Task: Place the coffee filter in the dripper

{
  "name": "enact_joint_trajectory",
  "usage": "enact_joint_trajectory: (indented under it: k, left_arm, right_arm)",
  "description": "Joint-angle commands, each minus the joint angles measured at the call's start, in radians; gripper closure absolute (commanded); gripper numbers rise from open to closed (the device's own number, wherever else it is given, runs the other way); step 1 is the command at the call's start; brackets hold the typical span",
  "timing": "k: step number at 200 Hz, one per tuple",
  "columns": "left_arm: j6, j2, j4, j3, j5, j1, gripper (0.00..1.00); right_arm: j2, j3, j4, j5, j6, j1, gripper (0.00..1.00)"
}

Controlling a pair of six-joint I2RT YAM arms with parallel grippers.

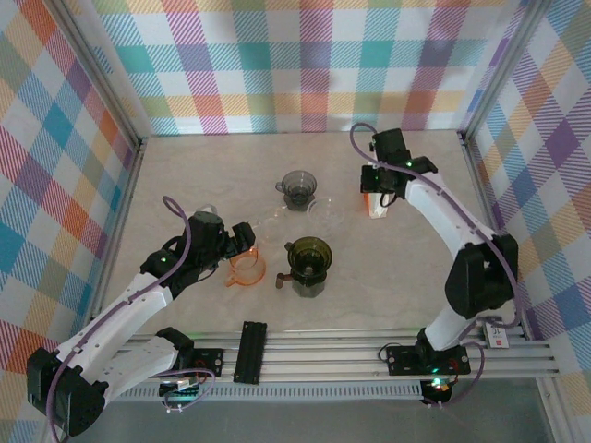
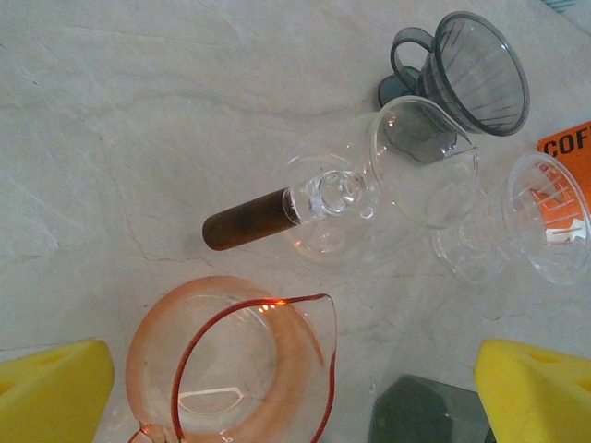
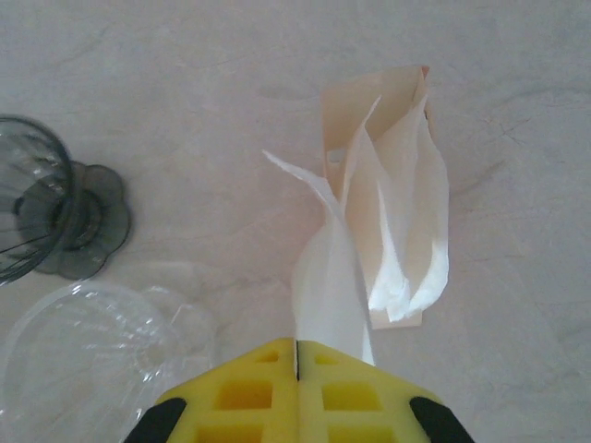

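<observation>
My right gripper is pinched tight on one edge of the coffee filter. The rest of the paper fans out away from the fingertips, over the table. In the top view this sits at the far right of the table, beside an orange packet. The grey dripper stands off to the left of the filter, well apart from it, and a clear dripper lies nearer my fingers, also to the left.

I cannot tell whether the paper touches the table or hangs just above it, nor whether I hold one sheet or several. Both drippers are cut off by the wrist frame edge.

The filter is thin white paper, creased into loose folds, with a cream layer behind.

My left gripper is spread wide above an orange glass pitcher, next to a clear carafe with a brown handle.
</observation>
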Motion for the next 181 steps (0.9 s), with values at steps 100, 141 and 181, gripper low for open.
enact_joint_trajectory:
  k: [100,141,181]
  left_arm:
    - [0.039,0.027,-0.076,0.087,0.204,0.007,0.00]
    - [0.060,0.017,-0.095,0.098,0.266,0.007,0.00]
    - [0.065,-0.015,-0.086,0.094,0.279,0.007,0.00]
  right_arm:
    - [-0.455,-0.102,-0.268,-0.204,-0.006,0.253,1.00]
    - [-0.450,0.009,-0.438,-0.224,0.028,0.350,1.00]
    - [-0.367,0.146,-0.589,-0.210,0.069,0.436,1.00]
